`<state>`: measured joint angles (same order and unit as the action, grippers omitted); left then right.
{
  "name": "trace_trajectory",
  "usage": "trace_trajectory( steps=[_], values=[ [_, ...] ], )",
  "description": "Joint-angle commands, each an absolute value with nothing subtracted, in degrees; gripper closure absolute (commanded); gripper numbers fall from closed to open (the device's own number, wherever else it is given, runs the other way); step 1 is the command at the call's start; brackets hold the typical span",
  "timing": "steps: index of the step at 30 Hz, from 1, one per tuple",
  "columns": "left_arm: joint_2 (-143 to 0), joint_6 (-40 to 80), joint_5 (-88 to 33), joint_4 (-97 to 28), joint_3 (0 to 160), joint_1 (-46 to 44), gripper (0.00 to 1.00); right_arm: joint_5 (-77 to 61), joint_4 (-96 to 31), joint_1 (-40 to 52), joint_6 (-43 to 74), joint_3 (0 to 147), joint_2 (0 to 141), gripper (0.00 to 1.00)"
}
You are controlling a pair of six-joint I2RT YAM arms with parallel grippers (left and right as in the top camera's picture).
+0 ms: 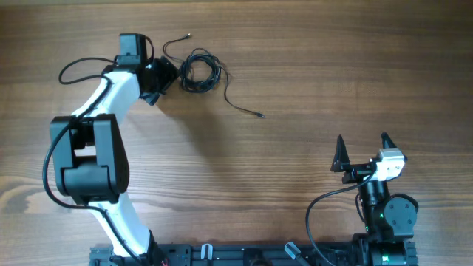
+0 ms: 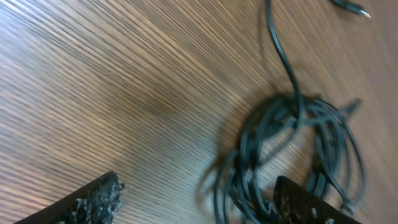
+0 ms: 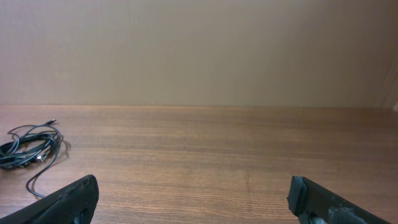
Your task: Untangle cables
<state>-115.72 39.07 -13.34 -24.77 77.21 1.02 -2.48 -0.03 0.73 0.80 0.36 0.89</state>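
The cables (image 1: 199, 72) lie in a small black coil at the far left of the table, one loose end running back (image 1: 177, 41) and another trailing right to a plug (image 1: 259, 115). My left gripper (image 1: 168, 78) sits just left of the coil. In the left wrist view the left gripper (image 2: 199, 200) stands open, wide apart, and the blurred coil (image 2: 292, 143) lies by the right finger (image 2: 305, 202), with a few strands inside the gap. My right gripper (image 1: 362, 148) is open near the right front; its wrist view shows only bare wood between the right gripper's (image 3: 196, 199) fingers, with the cables (image 3: 28, 148) far off to the left.
The wooden table (image 1: 310, 66) stretches between the two arms. The left arm's own thick black wire (image 1: 74, 70) loops behind it. A plain wall (image 3: 199, 50) rises beyond the table's far edge.
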Motion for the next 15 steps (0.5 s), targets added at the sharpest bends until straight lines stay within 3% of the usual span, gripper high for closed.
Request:
trace_trajectory(
  steps=[1, 4, 15],
  values=[
    [-116.07, 34.46, -24.21, -25.21, 77.47, 1.63, 0.12, -1.52, 0.16, 1.1, 1.5, 0.3, 0.43, 0.0],
    [-116.07, 34.5, -24.21, -26.52, 77.47, 1.67, 0.01, -1.52, 0.16, 1.1, 1.52, 0.3, 0.43, 0.0],
    [-117.01, 34.52, -24.88, -28.93, 77.47, 1.61, 0.0, -1.52, 0.16, 1.1, 1.5, 0.3, 0.43, 0.0]
  ],
)
